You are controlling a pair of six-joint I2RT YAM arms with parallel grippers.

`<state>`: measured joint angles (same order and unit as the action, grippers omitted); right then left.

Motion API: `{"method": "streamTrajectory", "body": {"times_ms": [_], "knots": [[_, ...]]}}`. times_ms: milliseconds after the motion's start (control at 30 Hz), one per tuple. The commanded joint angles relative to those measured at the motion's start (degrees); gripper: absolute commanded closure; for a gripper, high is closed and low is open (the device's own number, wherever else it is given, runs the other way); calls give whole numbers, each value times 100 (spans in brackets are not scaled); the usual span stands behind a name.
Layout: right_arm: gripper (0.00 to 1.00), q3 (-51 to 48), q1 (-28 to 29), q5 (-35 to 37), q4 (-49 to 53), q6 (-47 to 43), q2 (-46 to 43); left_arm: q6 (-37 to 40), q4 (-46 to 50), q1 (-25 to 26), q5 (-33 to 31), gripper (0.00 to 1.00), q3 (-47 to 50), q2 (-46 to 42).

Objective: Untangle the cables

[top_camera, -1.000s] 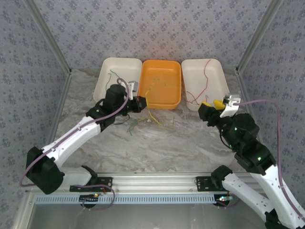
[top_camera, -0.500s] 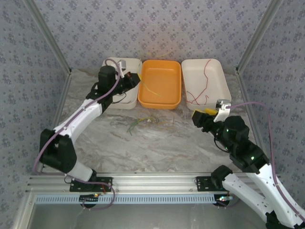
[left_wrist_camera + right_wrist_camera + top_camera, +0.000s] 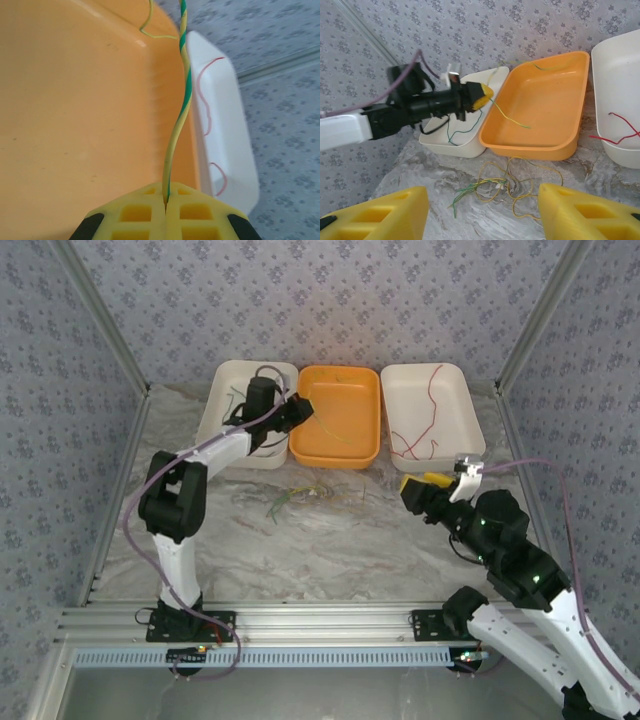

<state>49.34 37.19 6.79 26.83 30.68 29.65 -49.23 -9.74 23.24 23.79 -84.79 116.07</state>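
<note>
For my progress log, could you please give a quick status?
Left gripper shut on yellow-green wire over orange tray. Right gripper open, empty. Loose tangle on table.

Bright, even light fell from above across the table [image 3: 330, 540], and the shadows on it were soft and faint. The overhead view was mostly clear. In the left wrist view a pale sheen sat on the far rim of the orange tray [image 3: 75, 100]. There the striped cable [image 3: 182, 100] was sharp, but the white tray [image 3: 225, 125] on the right was smeared. In the right wrist view the yellow fingers [image 3: 580, 210] near the lens were soft, and the left arm [image 3: 350, 127] at far left was blurred.
</note>
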Motion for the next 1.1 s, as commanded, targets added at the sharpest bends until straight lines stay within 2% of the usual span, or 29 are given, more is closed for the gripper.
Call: {"method": "streamTrajectory", "body": {"times_ms": [0, 67, 100, 133, 167, 200, 233, 400, 500, 700, 867, 1067], "knots": [[38, 175, 53, -7, 175, 61, -94, -73, -72, 4, 113, 100, -440, 417], [38, 157, 65, 6, 242, 53, -139, -73, 52, 6, 231, 100, -576, 638], [38, 151, 60, 12, 245, 48, -151, -68, 64, 9, 216, 96, -557, 649], [38, 130, 67, 19, 254, 42, -169, -77, 40, 11, 205, 79, -507, 640], [38, 120, 64, 16, 255, 35, -174, -90, 6, 9, 205, 54, -443, 591], [38, 111, 72, 19, 248, 26, -176, -82, -16, 22, 190, 40, -393, 511], [38, 94, 74, 21, 230, 20, -169, -38, -8, 43, 151, 32, -336, 393], [38, -18, 77, 45, 199, 77, -85, 360, 518, 190, -268, 20, -254, -397], [39, -189, 96, 145, 307, 211, 69, 498, 935, 278, -787, 12, -81, -983], [48, -569, 232, 356, 587, 762, 930, 616, 1739, 496, -1910, 12, 655, -2263], [49, -744, 796, 763, 303, 918, 1652, 306, 2741, 881, -2761, 22, 1823, -3329], [50, -724, 1205, 969, -98, 972, 2676, -115, 2907, 1335, -3203, 39, 3754, -4365]]}}
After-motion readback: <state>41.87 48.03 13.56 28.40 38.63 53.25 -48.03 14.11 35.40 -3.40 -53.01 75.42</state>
